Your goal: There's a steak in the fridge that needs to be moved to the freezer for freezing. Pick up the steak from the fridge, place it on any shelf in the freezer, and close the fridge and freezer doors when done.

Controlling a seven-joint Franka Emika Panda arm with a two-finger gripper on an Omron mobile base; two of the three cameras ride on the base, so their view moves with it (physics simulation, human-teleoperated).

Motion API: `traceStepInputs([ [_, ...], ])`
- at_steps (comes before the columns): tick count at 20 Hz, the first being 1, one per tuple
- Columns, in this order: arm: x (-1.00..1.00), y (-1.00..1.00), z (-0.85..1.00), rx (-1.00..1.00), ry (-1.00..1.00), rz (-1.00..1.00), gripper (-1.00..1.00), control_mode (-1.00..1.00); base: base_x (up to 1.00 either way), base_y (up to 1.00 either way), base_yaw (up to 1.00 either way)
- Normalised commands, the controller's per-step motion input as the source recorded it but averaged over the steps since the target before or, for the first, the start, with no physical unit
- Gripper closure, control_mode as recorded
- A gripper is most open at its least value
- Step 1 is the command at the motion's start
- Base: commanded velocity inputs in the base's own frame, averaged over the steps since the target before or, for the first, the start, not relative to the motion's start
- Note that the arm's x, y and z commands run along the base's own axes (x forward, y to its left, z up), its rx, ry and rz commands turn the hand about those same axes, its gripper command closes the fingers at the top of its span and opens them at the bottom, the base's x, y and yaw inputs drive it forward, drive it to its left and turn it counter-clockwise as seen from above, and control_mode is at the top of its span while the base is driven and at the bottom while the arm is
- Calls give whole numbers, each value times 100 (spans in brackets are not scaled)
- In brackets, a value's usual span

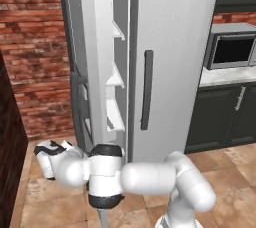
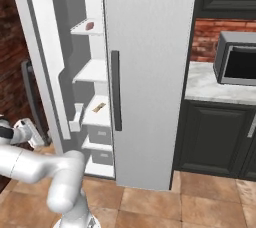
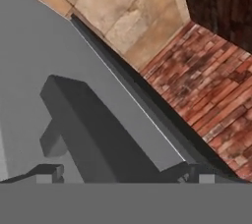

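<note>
Straddling the freezer door's rigid bar handle (image 3: 93, 134), the hand (image 3: 123, 173) is spread, unclenched; steak (image 2: 90, 25) rests on freezer shelf.

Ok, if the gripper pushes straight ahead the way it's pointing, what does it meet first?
Most likely the dark bar handle of the open freezer door: it lies between the open gripper's fingertips. How close is hard to judge.

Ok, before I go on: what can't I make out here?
- Fridge inside: right base view, hidden behind its closed fridge door.
- Steak: right base view, too small to judge how it sits on the freezer shelf.
- Tan item on a lower shelf: too small to identify.
- Gripper: hand view, tips cut off at the bottom; contact with the door handle unclear.
</note>
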Motion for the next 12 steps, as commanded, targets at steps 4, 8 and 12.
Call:
traceStepInputs([
  [4, 10, -34, 0, -8, 3, -44, -100, -100, 0, 0, 0],
  [8, 43, -25, 0, -10, 0, -44, -100, -100, 0, 0, 0],
  [12, 71, -25, 0, -8, 0, -42, -100, -100, 0, 0, 0],
])
